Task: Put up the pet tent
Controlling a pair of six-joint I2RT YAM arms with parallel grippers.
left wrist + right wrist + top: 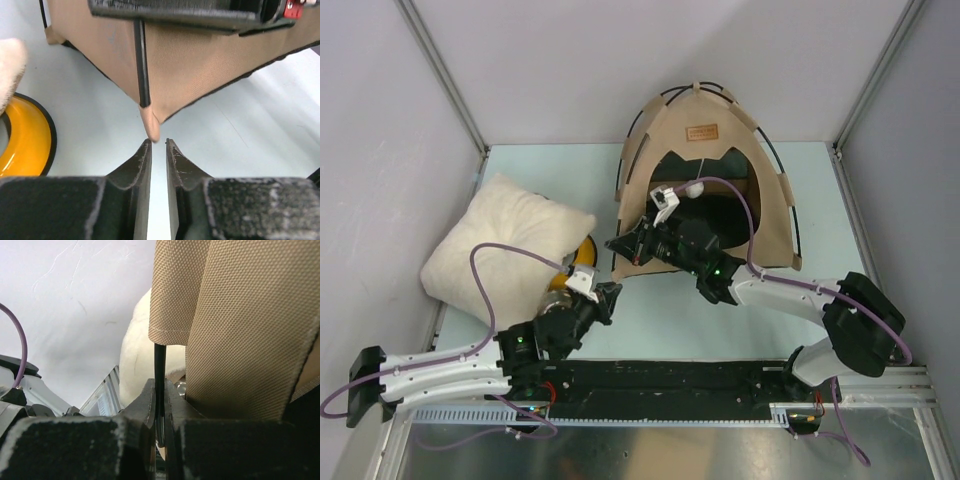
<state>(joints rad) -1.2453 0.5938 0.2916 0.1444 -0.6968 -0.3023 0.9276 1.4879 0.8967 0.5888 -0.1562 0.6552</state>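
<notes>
The pet tent stands at the back of the table, tan fabric on thin black poles, with a brown label over its opening. My right gripper is at the tent's front left corner. In the right wrist view it is shut on a black pole that comes out of a fabric sleeve. My left gripper is just in front of that corner. Its jaws stand a narrow gap apart with nothing between them. The tent's corner tab lies just beyond the tips, below the pole end.
A cream fluffy pillow lies at the left. A yellow bowl holder sits half under it, close to my left wrist, and shows at the left edge of the left wrist view. Walls enclose the table; a black rail runs along the near edge.
</notes>
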